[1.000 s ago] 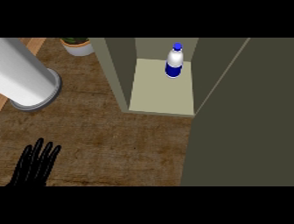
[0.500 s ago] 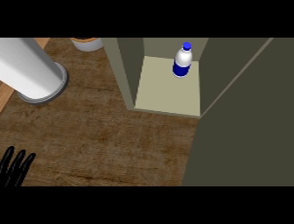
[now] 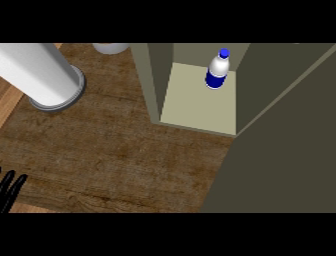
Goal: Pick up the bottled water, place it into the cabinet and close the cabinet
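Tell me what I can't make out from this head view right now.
- Right hand: not in view at all.
- Left hand: only straight fingers show, palm cut off by the lower left edge.
- Cabinet interior above the bottled water: cut off at the top.
- Pale object: mostly cropped, unidentifiable.

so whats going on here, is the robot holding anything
No, nothing is held. The bottled water stands upright inside the open cabinet, on its shelf. The cabinet door is not yet closed. The left hand shows at the lower left edge, fingers straight, touching nothing. The right hand is out of view.
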Controlling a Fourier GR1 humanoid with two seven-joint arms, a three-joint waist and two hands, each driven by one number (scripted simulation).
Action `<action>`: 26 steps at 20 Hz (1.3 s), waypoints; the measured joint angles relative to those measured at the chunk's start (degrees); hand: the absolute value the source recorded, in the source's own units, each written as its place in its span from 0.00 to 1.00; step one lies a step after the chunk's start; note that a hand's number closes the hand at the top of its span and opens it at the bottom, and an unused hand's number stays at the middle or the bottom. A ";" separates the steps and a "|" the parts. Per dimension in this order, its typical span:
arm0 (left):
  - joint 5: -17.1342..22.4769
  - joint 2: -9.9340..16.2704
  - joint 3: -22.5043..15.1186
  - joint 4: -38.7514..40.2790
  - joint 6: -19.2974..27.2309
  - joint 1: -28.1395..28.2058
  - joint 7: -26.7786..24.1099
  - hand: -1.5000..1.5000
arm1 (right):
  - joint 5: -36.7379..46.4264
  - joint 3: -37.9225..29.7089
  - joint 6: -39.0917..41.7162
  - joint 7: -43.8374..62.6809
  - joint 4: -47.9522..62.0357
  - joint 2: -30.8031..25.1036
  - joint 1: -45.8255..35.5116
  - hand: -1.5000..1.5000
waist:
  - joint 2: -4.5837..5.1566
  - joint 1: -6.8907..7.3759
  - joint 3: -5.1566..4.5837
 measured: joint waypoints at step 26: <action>3.62 3.89 5.66 1.23 -3.81 1.12 1.67 0.00 | -25.22 -6.68 3.73 19.62 21.76 17.98 -21.16 1.00 | 0.81 0.05 0.55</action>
